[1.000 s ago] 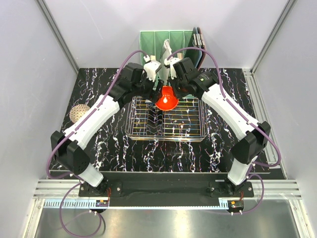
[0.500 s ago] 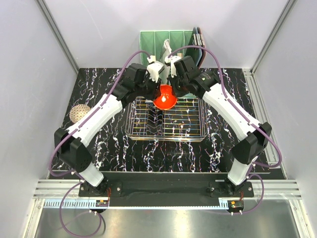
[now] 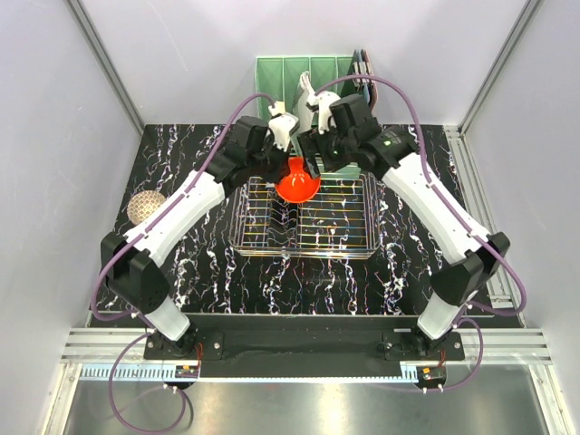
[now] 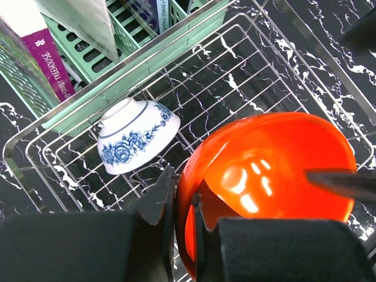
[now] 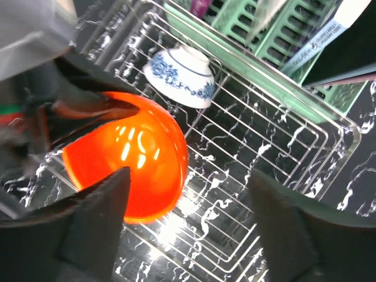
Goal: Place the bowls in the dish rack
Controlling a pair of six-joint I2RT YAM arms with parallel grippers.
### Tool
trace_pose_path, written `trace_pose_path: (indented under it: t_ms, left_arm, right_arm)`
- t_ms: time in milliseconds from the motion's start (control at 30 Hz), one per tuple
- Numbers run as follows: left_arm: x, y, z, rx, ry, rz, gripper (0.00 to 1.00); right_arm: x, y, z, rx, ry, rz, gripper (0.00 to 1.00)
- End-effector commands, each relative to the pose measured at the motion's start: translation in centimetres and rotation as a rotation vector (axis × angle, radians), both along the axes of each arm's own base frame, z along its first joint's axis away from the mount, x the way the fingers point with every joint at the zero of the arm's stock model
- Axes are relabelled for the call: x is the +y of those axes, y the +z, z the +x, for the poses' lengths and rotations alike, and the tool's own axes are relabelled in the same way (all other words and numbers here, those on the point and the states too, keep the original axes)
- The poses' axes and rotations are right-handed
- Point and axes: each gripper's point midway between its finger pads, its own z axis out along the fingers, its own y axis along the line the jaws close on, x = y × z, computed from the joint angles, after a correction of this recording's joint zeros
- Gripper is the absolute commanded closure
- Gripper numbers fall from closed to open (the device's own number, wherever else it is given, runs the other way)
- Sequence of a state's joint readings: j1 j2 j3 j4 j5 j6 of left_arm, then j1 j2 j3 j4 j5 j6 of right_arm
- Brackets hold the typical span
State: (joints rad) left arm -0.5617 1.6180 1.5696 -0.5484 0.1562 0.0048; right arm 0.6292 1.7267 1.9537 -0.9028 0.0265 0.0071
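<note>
While a cream lattice bowl (image 3: 143, 207) sits off on its own at the left of the worktop (image 3: 272, 281), the wire rack (image 3: 335, 227) is in the middle. Over its far part the left fingers (image 4: 158, 200) pinch the rim of the orange bowl (image 4: 276, 170), which is tipped on edge, and the right fingers (image 5: 100, 217) are spread wide beside it. A blue-flowered bowl (image 4: 136, 144) lies in the rack, with a green organiser (image 3: 308, 72) behind.

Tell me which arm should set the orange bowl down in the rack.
Left. The left hand pinches the orange bowl by its rim, above the rack. The right hand is open and grips nothing.
</note>
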Motion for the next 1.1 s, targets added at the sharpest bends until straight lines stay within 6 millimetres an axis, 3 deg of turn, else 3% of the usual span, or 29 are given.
trace_pose_path:
  t_ms: [0,167,300,500,867,1067]
  left_arm:
    - [0.8,4.0,-0.3,-0.105,-0.014,-0.051,1.0]
    - [1.3,6.1,-1.5,-0.121,-0.092,-0.118,1.0]
    - [1.2,7.4,-3.0,-0.127,-0.186,-0.178,1.0]
    - [0.1,8.9,-4.6,-0.136,-0.296,-0.23,1.0]
    - [-1.6,7.3,-4.7,-0.067,-0.361,-0.235,1.0]
    - [-1.8,7.8,-4.5,-0.079,-0.365,-0.235,1.0]
  right_arm:
    - [-0.9,5.7,-1.1,-0.086,0.086,0.134,0.04]
    - [-2.5,5.1,-1.3,0.109,0.172,0.356,0.0]
    - [-1.5,5.1,-3.1,0.269,0.329,0.547,0.0]
    - [0.0,4.6,-5.4,0.417,0.481,0.699,0.0]
    - [0.7,4.8,-6.8,0.51,0.597,0.803,0.0]
    - [1.0,3.4,-6.6,0.575,0.587,0.836,0.0]
